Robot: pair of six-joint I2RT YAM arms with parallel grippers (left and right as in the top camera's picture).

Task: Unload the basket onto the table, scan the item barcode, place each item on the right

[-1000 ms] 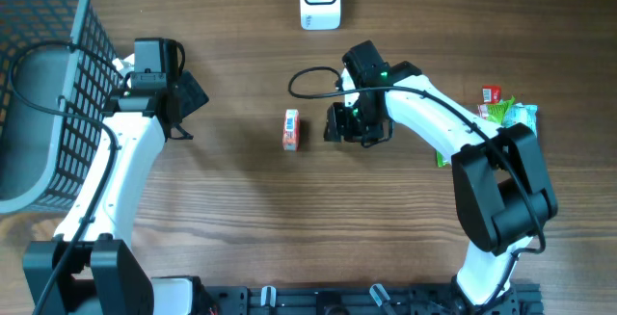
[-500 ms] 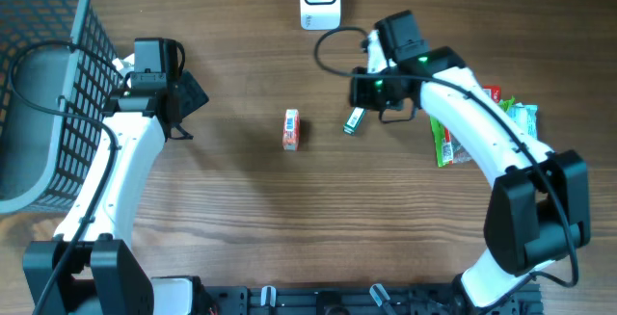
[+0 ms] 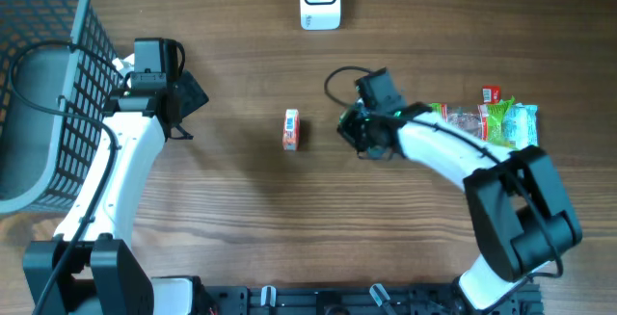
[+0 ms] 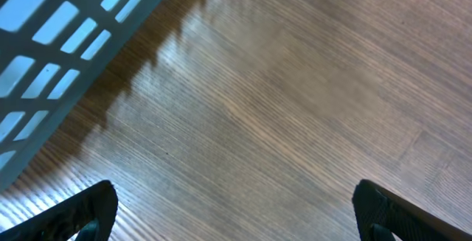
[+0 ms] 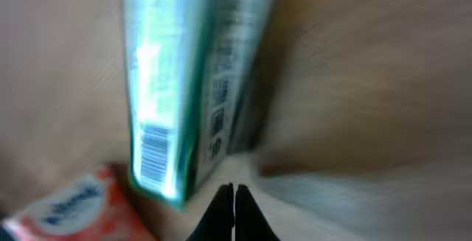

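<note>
Right gripper [image 5: 234, 201] low at mid-table, jaws pressed together, empty | left gripper [image 3: 191, 113] beside basket [image 3: 67, 103], jaws spread

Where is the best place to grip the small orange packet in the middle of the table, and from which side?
Grip the orange packet across its narrow width at mid-length, coming straight down from above. It lies flat with both long sides free, so a pinch fits there. The right gripper is nearest but shut; it must probably open first.
</note>
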